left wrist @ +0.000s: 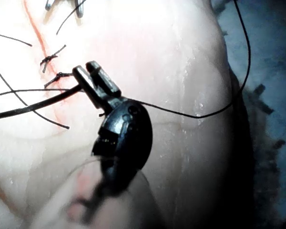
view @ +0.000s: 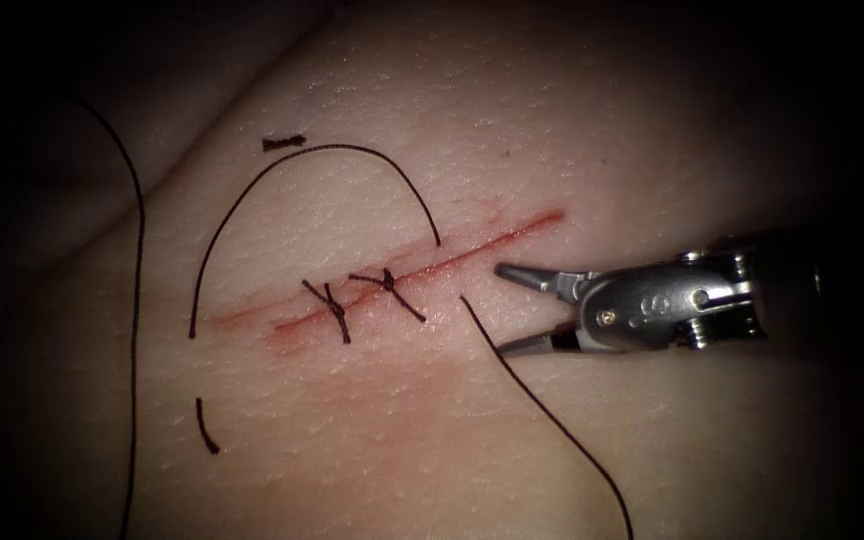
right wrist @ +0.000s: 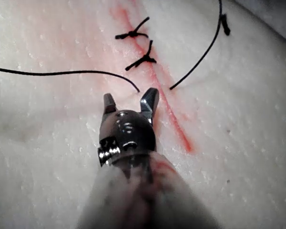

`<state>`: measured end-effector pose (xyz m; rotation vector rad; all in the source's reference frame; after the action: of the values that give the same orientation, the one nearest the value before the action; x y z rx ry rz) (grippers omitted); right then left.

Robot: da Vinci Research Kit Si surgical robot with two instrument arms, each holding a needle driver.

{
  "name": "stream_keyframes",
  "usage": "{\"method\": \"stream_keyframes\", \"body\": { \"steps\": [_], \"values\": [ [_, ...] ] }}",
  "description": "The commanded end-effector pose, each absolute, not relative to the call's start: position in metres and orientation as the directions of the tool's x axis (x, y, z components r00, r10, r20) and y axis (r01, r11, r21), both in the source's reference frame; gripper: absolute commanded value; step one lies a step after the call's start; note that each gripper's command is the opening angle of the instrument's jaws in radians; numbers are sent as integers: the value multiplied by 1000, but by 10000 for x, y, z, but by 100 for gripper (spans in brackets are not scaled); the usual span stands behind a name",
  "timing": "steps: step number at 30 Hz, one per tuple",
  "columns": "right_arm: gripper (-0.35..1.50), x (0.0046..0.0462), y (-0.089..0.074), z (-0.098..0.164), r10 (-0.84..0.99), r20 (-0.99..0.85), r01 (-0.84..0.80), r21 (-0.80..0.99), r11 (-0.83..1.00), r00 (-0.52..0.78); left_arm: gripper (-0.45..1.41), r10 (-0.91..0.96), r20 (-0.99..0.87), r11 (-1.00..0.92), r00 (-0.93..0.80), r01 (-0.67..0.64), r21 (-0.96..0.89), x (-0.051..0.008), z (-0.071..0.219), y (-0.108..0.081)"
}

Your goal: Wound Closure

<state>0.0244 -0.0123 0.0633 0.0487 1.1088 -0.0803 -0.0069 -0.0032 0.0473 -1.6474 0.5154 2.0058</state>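
We see right tool [view: 515, 310] w/ jaws apart, holding nothing, just right of cut [view: 472, 250]. Left tool [left wrist: 91, 76] clamped on needle [left wrist: 33, 107], needle clear of tissue [view: 372, 440]. Two knots [view: 357, 295] done. We judge next stitch already through both sides of cut; needs tying. Thread [view: 542, 410] loose nearby.

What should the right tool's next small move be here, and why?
Probably ease the right tool slightly left and close on the thread where it comes out of the skin. Its jaws stand open and empty, right of the cut, with that spot lying just before them. Whether the left tool grips the strand at its tip, I cannot tell.
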Motion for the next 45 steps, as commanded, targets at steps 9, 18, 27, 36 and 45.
{"method": "stream_keyframes", "body": {
  "steps": [9, 18, 27, 36, 45],
  "values": [
    [109, 272, -136, 661, -29, -916, 104, 14, 994, 400, -45, 137, -979, -808, -154, -589, -21, -71, 475, -41],
    [-35, 272, -135, 661, -36, -930, 157, 23, 987, 365, -45, 137, -979, -808, -153, -589, -21, -71, 474, -43],
    [-35, 242, -152, 643, -46, -932, 153, 10, 988, 360, -45, 137, -979, -808, -153, -588, -21, -72, 474, -43],
    [-35, 235, -204, 601, -66, -923, 219, 20, 975, 378, -45, 136, -979, -808, -152, -589, -21, -74, 477, -41],
    [-35, 236, -242, 563, -80, -921, 264, 25, 964, 382, -45, 136, -979, -808, -152, -589, -21, -74, 477, -40]
  ]
}}
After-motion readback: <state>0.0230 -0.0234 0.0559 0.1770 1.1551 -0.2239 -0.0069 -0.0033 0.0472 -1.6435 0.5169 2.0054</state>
